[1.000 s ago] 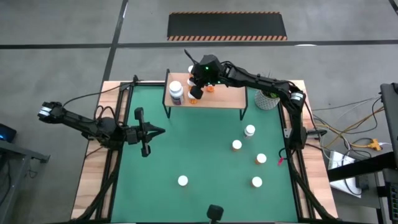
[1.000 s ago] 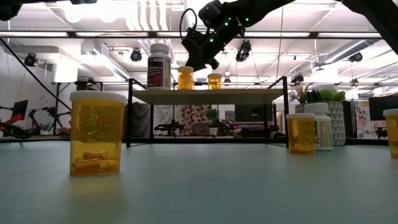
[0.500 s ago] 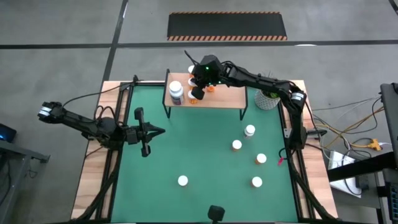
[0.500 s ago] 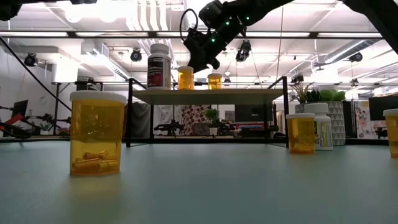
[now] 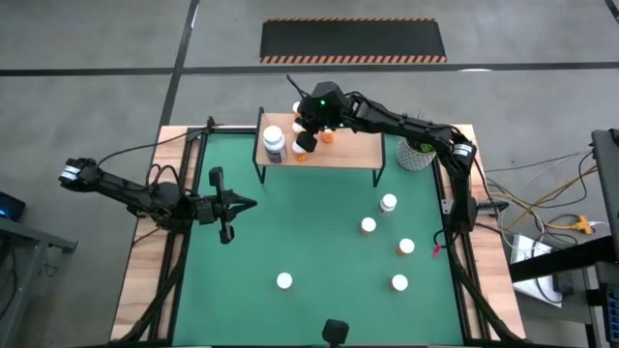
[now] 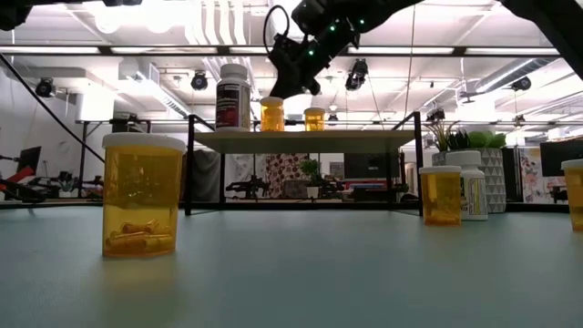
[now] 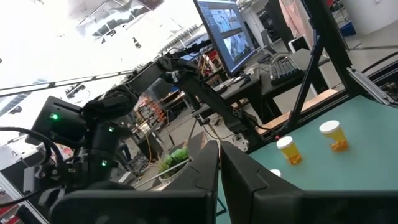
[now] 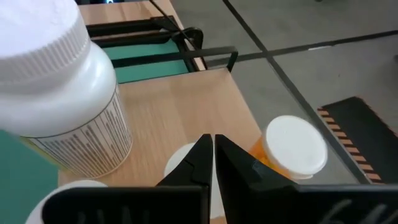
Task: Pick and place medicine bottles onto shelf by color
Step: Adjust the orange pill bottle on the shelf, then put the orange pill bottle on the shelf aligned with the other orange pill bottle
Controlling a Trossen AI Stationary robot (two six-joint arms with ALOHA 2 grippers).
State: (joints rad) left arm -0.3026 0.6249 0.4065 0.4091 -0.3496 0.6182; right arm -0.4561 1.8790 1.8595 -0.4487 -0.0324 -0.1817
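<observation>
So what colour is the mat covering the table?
Green. The mat shows best in the high view, under the loose bottles.

No text can be read in these pictures. The large white bottle (image 8: 59, 93) has a label with fine printed lines, but they are too small to read. The monitor (image 7: 227, 31) shows only unclear windows.

Five bottles (image 6: 272, 114) upright on shelf (image 6: 310, 140); others on mat.
</observation>
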